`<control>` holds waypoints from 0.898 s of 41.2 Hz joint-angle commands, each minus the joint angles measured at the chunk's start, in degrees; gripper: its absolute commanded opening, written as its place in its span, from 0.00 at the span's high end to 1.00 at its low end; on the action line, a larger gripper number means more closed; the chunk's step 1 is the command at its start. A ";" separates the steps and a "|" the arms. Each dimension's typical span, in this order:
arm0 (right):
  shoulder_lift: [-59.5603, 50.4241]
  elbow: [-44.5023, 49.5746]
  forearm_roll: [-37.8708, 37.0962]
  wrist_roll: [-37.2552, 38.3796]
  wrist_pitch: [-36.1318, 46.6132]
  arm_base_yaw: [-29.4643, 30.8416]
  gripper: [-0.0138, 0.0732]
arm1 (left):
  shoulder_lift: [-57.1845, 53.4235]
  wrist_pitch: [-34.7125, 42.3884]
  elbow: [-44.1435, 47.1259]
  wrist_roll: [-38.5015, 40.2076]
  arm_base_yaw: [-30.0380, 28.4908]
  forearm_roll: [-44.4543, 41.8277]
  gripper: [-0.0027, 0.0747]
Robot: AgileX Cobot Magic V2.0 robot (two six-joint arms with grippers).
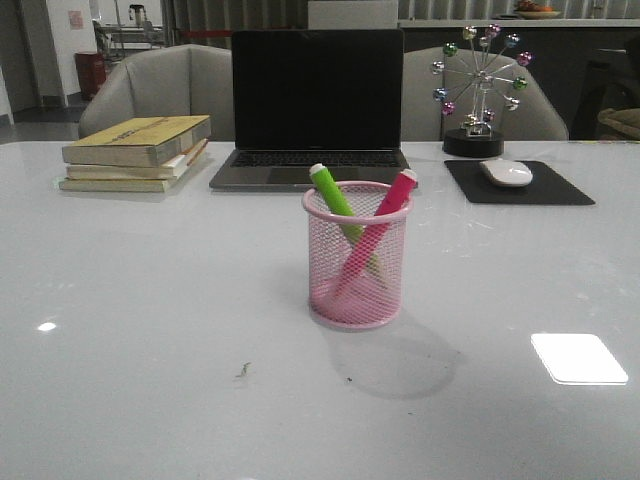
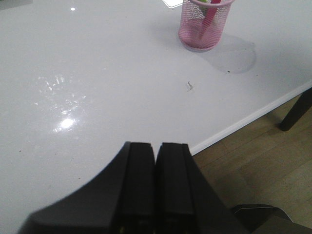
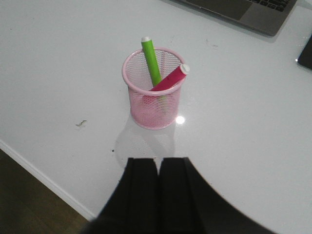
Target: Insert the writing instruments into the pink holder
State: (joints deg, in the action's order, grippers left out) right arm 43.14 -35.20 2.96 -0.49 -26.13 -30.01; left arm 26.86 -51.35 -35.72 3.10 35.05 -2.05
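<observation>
Front view gives me the plainest reading: the cylindrical pink wire-mesh holder (image 1: pixel 356 258) stands upright on the glossy white table (image 1: pixel 150 300), and both thick highlighter markers are already in it, the lime green one (image 1: pixel 334 194) leaning one way and the magenta pink one (image 1: pixel 392 200) the other, so their shafts cross inside the mesh and their whitish caps poke just above the rolled rim. Neither arm shows in that view. From the right wrist camera, my right gripper (image 3: pixel 158 168) has its dark fingers (image 3: pixel 142 187) pressed together with nothing between them, and the holder sits straight ahead of the tips, near, with bare table between. From the left wrist camera, my left gripper (image 2: pixel 156 153) is likewise closed and empty, fingers (image 2: pixel 139 178) touching along their length, and the holder lies well ahead and off to one side, much farther than it does from the right. Both markers' long axes run steeply upward, tilted against the rim, not lying flat. I judge the insertion done, as no loose marker shows in any view. If one needed reseating, the right arm is the nearer and would come down from above onto a cap. Behind the holder sit an open dark laptop (image 1: pixel 315 110) and a stack of books (image 1: pixel 135 152).
</observation>
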 commanded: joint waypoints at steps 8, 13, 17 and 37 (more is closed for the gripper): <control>-0.49 -1.71 -0.61 -0.55 3.72 0.33 0.78 | -0.97 4.44 -1.39 0.58 -0.34 -1.05 0.85; -0.49 -1.71 -0.61 -0.55 3.72 0.33 0.78 | -3.89 6.84 -0.94 0.58 -5.52 -3.08 0.85; -0.49 -1.71 -0.61 -0.55 3.72 0.33 0.78 | -8.27 16.57 2.39 0.58 -11.55 -2.71 0.85; -0.49 -1.71 -0.61 -0.55 3.72 0.33 0.78 | -27.06 49.52 32.01 0.58 -33.71 0.36 0.85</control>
State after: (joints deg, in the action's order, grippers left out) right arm 43.14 -35.20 2.96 -0.49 -26.22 -30.01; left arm 0.89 -10.83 -4.74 3.23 2.20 -3.61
